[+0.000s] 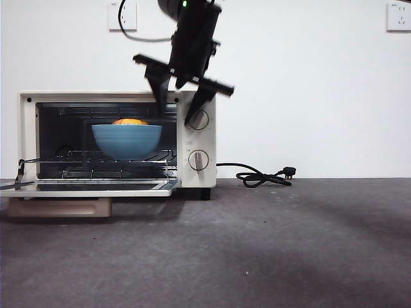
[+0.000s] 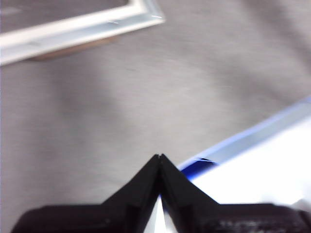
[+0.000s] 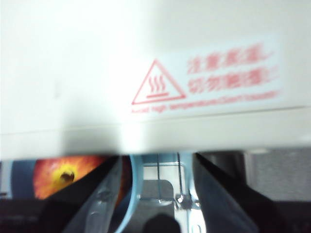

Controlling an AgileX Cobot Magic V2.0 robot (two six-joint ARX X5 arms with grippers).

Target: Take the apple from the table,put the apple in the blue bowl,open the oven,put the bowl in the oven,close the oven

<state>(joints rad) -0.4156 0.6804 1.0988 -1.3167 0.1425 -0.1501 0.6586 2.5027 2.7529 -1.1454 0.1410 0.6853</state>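
The oven [image 1: 192, 138] stands at the left with its door [image 1: 90, 187] folded down flat. Inside, on the wire rack, sits the blue bowl [image 1: 126, 141] with the top of the apple [image 1: 130, 121] showing over its rim. My right gripper [image 1: 175, 115] hangs open and tilted in front of the oven's upper right corner, holding nothing. Its wrist view shows the oven top [image 3: 146, 73] with a red warning label, and below it the apple [image 3: 60, 174] in the bowl [image 3: 136, 194] partly behind the left finger. My left gripper [image 2: 159, 158] is shut over the table [image 2: 146, 97], apart from the door's corner [image 2: 97, 26].
A black cord with plug [image 1: 263, 178] lies on the table right of the oven. A tan block [image 1: 61, 206] sits under the open door. Wall sockets [image 1: 122, 16] [image 1: 398, 16] are on the white wall. A white sheet with a blue edge [image 2: 252, 160] lies beside the left gripper.
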